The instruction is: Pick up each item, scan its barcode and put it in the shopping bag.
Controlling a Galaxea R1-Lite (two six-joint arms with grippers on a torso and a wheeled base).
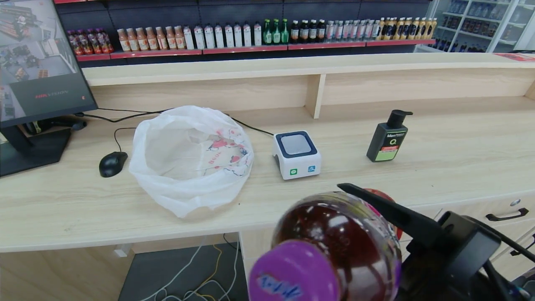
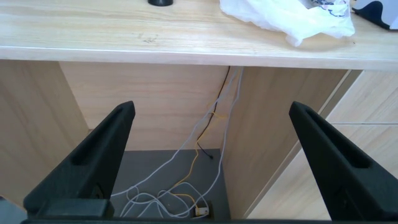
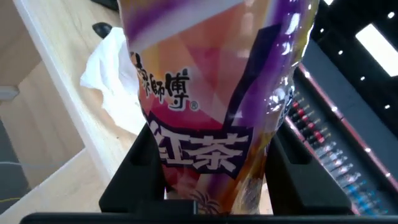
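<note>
Off the counter's (image 1: pixel 439 175) front edge, toward its right half, my right gripper (image 3: pixel 211 143) is clamped on the drink bottle (image 1: pixel 334 234), one finger on each side of the label. The bottle's long axis runs front to back, purple cap (image 1: pixel 292 274) toward me, base toward the counter. The scanner (image 1: pixel 296 154) sits ahead and a little left, window up, between the shopping bag (image 1: pixel 190 159) and a pump bottle (image 1: pixel 386 138). I judge the label must turn down over that window. My left gripper (image 2: pixel 211 112) hangs wide and empty in front of the front edge, so the right arm is nearer.
</note>
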